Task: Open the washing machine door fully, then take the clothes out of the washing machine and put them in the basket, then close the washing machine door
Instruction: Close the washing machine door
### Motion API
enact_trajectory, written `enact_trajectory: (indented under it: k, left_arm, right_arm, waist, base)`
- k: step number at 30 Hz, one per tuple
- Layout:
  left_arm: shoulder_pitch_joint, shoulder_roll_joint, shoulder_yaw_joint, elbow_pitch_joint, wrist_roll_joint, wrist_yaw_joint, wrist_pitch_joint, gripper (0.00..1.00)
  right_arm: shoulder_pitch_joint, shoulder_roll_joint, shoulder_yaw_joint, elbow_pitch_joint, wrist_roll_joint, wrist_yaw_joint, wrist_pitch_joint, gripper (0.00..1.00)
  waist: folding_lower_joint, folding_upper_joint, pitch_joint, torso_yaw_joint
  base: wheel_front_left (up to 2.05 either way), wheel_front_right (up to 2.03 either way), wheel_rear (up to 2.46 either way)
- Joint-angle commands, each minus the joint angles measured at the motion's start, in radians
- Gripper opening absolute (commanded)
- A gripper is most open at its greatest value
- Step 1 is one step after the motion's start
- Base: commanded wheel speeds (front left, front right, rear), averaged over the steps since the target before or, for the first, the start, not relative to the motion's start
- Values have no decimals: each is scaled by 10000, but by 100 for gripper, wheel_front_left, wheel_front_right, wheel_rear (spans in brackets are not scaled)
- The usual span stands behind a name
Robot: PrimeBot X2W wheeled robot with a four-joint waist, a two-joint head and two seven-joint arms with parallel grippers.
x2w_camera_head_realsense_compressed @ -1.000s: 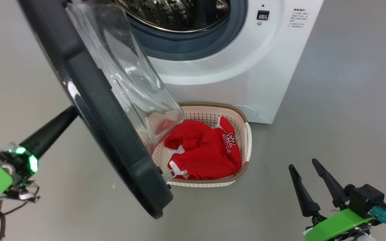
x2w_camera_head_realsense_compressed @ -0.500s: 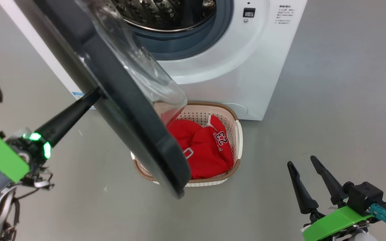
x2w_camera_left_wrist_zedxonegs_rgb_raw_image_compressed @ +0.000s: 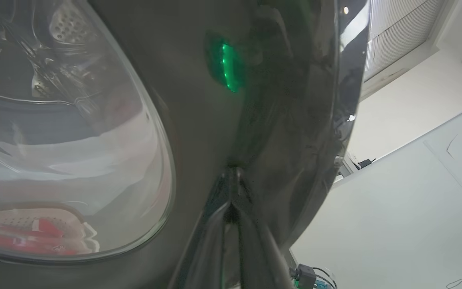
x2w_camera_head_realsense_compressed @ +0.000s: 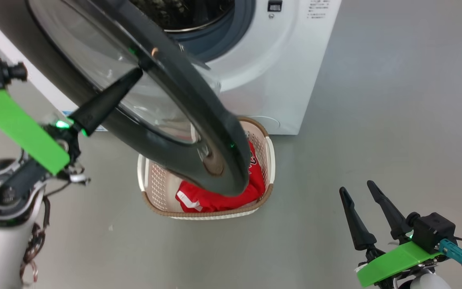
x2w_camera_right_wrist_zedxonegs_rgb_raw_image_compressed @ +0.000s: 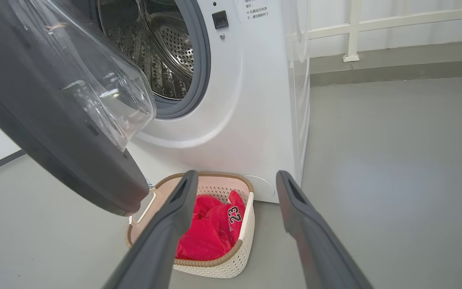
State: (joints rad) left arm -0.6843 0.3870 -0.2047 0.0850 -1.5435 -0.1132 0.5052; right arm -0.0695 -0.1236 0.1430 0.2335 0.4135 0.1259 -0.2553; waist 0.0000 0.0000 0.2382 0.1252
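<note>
The washing machine door stands part-open, swung out from the left over the basket. The basket sits on the grey floor just in front of the washing machine. The clothes lie in the basket, partly hidden behind the door's black rim. The left gripper has its fingers together, the tip touching the rim's outer face. The right gripper hangs at the near right, well apart from the basket, with its fingers spread and empty.
</note>
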Motion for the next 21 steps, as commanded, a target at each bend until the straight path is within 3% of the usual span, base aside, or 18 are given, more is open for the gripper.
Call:
enact_trajectory:
  k: [1, 21]
  left_arm:
    - [-741, 273, 330, 23, 226, 0, -145, 0]
    - [-3513, 28, 326, 2628, 1388, -169, -1587, 0]
  right_arm:
    - [-344, 8, 201, -253, 9, 48, -65, 100]
    - [-1097, 304, 125, -334, 24, 48, -65, 100]
  waist:
    - [0, 0, 253, -219]
    - [0, 0, 1295, -1298]
  base:
    - [0, 0, 0]
    - [0, 0, 0]
